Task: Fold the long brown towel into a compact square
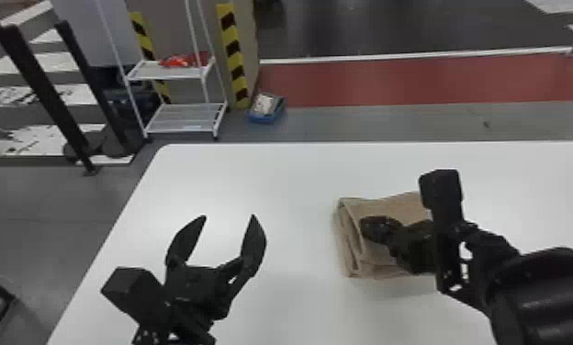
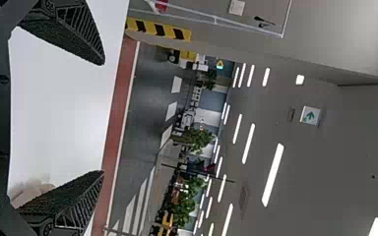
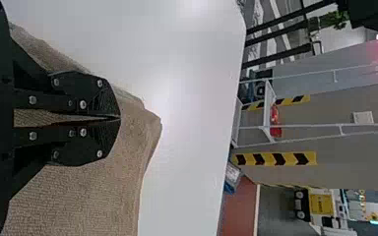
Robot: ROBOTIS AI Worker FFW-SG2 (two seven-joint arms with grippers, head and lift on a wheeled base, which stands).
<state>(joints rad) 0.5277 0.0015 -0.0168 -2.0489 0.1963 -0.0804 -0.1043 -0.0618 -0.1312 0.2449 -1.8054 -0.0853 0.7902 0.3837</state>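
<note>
The brown towel (image 1: 393, 206) lies folded into a small, layered, roughly square bundle right of the middle of the table, its left edge showing stacked folds. Over it is my right gripper (image 1: 368, 225), its fingers together, hiding part of the cloth. In the right wrist view my right gripper (image 3: 120, 118) is shut above the towel (image 3: 93, 196), with no cloth seen pinched at the tips. Well to the left of the towel, my left gripper (image 1: 229, 216) stands open over bare tabletop. In the left wrist view my left gripper (image 2: 103, 118) has its fingers wide apart; a bit of towel (image 2: 32, 191) shows beyond one finger.
The white table (image 1: 276, 174) ends at a rounded far-left corner. Beyond it on the floor stand a white wire rack (image 1: 184, 117) and a blue bin (image 1: 266, 114), near a post with yellow and black stripes (image 1: 234, 55).
</note>
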